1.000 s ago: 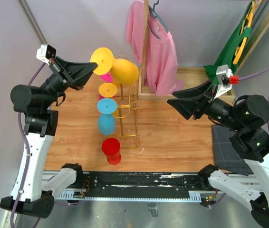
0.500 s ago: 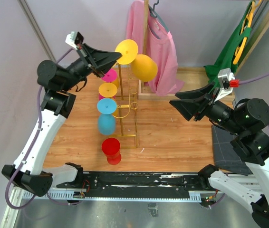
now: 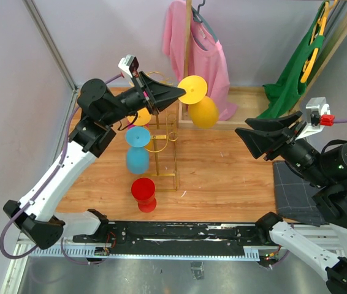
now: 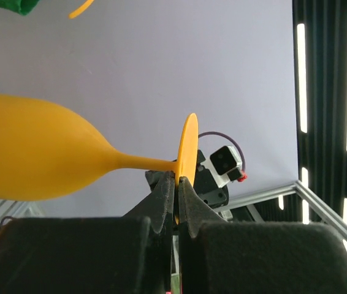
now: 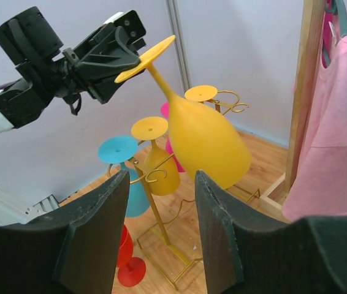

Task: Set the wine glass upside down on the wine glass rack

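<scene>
The opaque yellow wine glass had a rounded bowl, a thin stem and a flat round foot, all in one matte colour. The left gripper held it in the air by the foot. In the left wrist view its black fingers were clamped on the rim of the disc. The disc stood edge-on between them, and the stem and bowl reached out past the fingertips.

From the right wrist view the glass was tilted, foot uppermost at the gripper and bowl slanting down and away, mouth lowest. It hung high above the wooden table, just beside the top of the tall thin gold wire rack on its right side. It was seated on none of the loops, and was in front of the pink shirt.

A blue wine glass and a smaller yellow wine glass hung foot-up on the rack's left side. A red wine glass stood on the table near the rack's base.

The right gripper was well to the right of the held glass, its padded fingers about half open with nothing between them.
</scene>
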Robot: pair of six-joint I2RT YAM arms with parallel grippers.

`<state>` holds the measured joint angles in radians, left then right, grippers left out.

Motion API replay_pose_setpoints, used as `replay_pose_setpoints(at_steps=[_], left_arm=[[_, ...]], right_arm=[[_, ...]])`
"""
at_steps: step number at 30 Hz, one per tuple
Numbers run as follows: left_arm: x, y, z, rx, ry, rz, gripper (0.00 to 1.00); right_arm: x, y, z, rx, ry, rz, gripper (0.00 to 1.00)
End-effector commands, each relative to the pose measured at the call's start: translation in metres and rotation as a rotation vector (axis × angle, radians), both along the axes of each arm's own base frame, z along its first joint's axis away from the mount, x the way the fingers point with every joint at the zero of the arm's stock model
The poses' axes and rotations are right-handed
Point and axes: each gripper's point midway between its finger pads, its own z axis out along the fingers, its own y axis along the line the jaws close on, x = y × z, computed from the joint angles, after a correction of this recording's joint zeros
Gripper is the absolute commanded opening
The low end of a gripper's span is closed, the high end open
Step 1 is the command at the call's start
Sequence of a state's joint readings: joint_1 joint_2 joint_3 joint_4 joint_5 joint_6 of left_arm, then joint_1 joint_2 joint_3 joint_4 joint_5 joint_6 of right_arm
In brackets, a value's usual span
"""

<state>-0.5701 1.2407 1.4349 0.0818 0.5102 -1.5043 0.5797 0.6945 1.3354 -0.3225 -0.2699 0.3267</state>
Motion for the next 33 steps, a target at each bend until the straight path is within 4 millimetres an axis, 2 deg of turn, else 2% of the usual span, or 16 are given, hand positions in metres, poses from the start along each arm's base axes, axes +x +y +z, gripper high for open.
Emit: replay_pose_setpoints(at_steps=[1,8,13,19,33], left_arm=[[-0.017,0.012,0.002,0.049,-0.042,0.066,0.0],[-0.029,0.001,-0.032,0.098,0.029,0.04,0.0],[-0.032,-0.006,-0.054,0.151,0.057,0.029,0.0],[-0.029,-0.006,-0.066,0.193,0.066,0.056,0.0],[-0.02,0.003,-0.098,0.271,0.123,0.13,0.0]], right_arm=[[0.007,-0.006,0.001,-0.007,0.004,-0.045,0.48],[0.011,0.001,0.0,0.007,0.018,-0.024,0.48],[0.01,-0.003,0.0,0.018,0.015,-0.043,0.48],[0.009,-0.009,-0.004,0.02,0.018,-0.067,0.48],[0.012,-0.007,-0.01,0.022,0.04,-0.065,0.49]])
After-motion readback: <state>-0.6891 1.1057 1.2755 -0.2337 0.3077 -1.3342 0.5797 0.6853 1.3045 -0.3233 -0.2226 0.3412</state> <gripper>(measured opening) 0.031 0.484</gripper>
